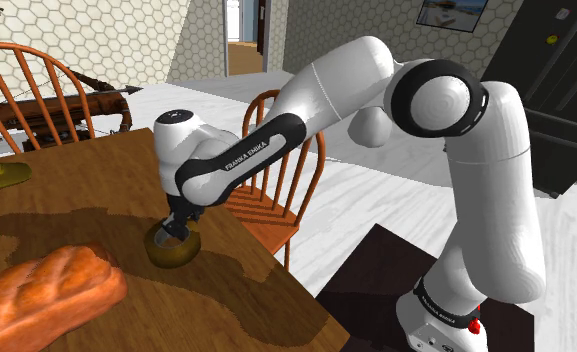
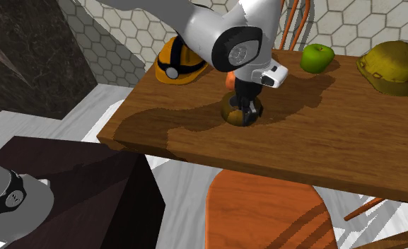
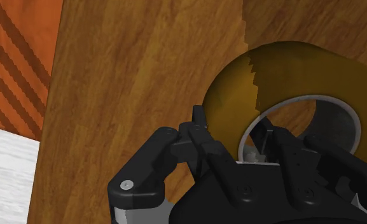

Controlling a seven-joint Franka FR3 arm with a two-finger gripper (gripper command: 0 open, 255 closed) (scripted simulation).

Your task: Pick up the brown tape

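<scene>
On the wooden table (image 1: 86, 185) there's an orange hard hat (image 2: 179, 65), a green apple (image 2: 317, 58) and the brown tape (image 2: 236, 113) near the front edge. In the second exterior view the hat's at the tape's 10 o'clock and the apple's at 2. The gripper (image 3: 229, 130) is down on the roll, pinching its wall, with one jaw inside the hollow core and nothing else in there. Grasp looks done to me, but the roll's flat on the wood, so the lift is what's left.

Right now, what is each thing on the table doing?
brown tape: lying on the table, under the gripper.
gripper: lowered onto the tape's rim.
green apple: sitting on the table, untouched.
yellow helmet: resting dome up.
bread: lying on the table.
</scene>
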